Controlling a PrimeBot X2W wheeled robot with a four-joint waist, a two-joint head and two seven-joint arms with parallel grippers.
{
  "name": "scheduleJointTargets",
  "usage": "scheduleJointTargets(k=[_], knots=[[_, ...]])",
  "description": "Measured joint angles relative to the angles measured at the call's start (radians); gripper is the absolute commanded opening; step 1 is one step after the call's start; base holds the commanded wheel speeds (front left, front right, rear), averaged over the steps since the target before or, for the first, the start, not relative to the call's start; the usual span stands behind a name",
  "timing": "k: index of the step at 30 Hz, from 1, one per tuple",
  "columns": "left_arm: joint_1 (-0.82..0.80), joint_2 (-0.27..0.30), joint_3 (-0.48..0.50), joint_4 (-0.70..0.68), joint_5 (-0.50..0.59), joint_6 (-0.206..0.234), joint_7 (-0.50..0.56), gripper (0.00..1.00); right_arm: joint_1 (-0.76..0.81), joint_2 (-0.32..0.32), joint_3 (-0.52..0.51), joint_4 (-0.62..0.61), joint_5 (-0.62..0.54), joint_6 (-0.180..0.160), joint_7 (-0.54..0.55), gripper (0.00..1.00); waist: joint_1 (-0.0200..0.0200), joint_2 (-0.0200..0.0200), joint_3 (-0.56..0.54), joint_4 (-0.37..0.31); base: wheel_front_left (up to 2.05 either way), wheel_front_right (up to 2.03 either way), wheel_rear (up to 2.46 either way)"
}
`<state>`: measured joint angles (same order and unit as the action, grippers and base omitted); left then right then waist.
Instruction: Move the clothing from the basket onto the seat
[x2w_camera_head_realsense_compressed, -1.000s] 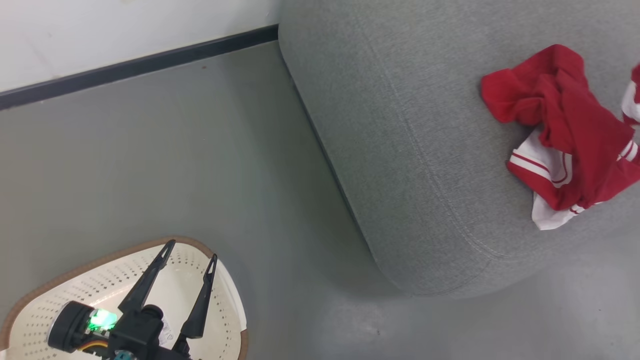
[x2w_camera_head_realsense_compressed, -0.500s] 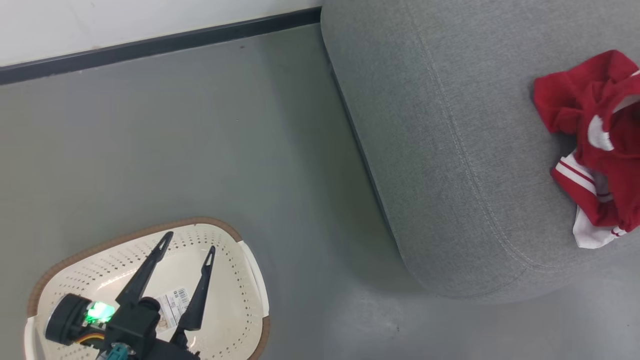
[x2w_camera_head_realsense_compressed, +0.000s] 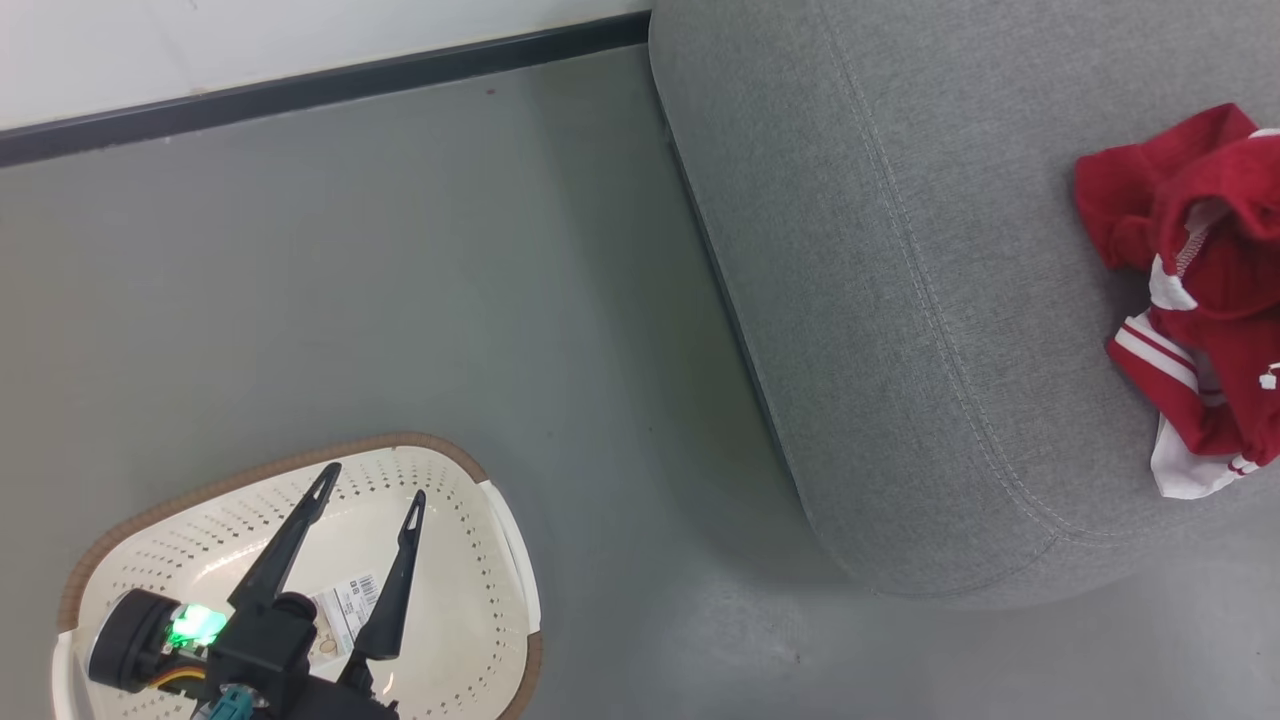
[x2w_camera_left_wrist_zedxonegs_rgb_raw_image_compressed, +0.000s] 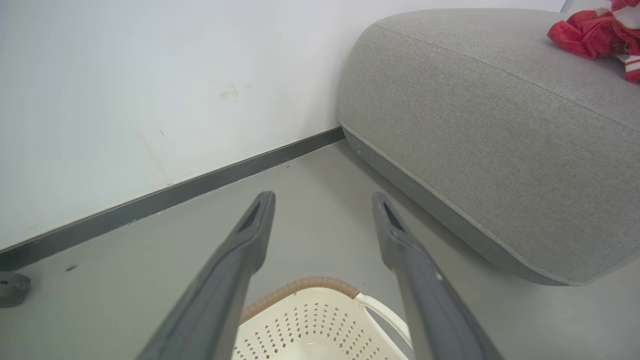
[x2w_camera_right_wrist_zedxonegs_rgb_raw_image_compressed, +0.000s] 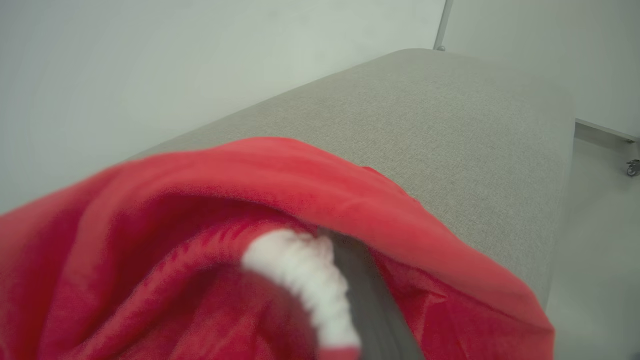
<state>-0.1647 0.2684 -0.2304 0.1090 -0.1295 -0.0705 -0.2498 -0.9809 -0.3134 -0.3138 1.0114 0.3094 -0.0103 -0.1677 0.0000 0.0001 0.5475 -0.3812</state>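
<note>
With the clothing (x2w_camera_right_wrist_zedxonegs_rgb_raw_image_compressed: 240, 200) draped over the right jaws, their grip impossible to tell, the drop onto the seat (x2w_camera_right_wrist_zedxonegs_rgb_raw_image_compressed: 450, 125) beneath seemed in hand, next needing a snag-free withdrawal; the left jaws hung spread over the basket (x2w_camera_head_realsense_compressed: 455, 540).

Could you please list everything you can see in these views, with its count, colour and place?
clothing: one heap, number of garments unclear, red with white panels and stripes, on the seat's top, far right of the head view
seat: one, grey woven fabric, on the floor beside the wall
basket: one, cream-white with brown rim, on the floor, lower left
label: one, white with barcode, on the basket's bottom
floor: grey
wall: white
baseboard: one, dark, along the wall's foot
left gripper: one, dark, open, above the basket
right gripper finger: one seen, dark, among the red fabric above the seat
</note>
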Motion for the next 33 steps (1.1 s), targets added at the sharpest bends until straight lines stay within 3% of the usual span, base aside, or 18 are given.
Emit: scheduleJointTargets(k=[7, 18, 33], knots=[[0.0, -0.011, 0.003, 0.013, -0.001, 0.0, 0.0, 1.0, -0.016, 0.001, 0.044, 0.027, -0.033, 0.004, -0.011, 1.0, 0.0, 0.0, -0.019, -0.008, 0.0, 0.0, 0.0], [0.0, -0.058, 0.002, 0.052, -0.009, 0.0, 0.0, 1.0, -0.005, 0.017, 0.104, 0.045, -0.077, 0.038, -0.05, 1.0, -0.0001, 0.0, -0.082, -0.023, 0.0, 0.0, 0.0], [0.01, -0.144, 0.005, 0.102, -0.042, 0.014, 0.0, 1.0, 0.173, 0.049, 0.151, -0.004, -0.125, 0.061, -0.072, 1.0, -0.0002, -0.0001, -0.209, -0.048, 0.0, 0.0, 0.0]])
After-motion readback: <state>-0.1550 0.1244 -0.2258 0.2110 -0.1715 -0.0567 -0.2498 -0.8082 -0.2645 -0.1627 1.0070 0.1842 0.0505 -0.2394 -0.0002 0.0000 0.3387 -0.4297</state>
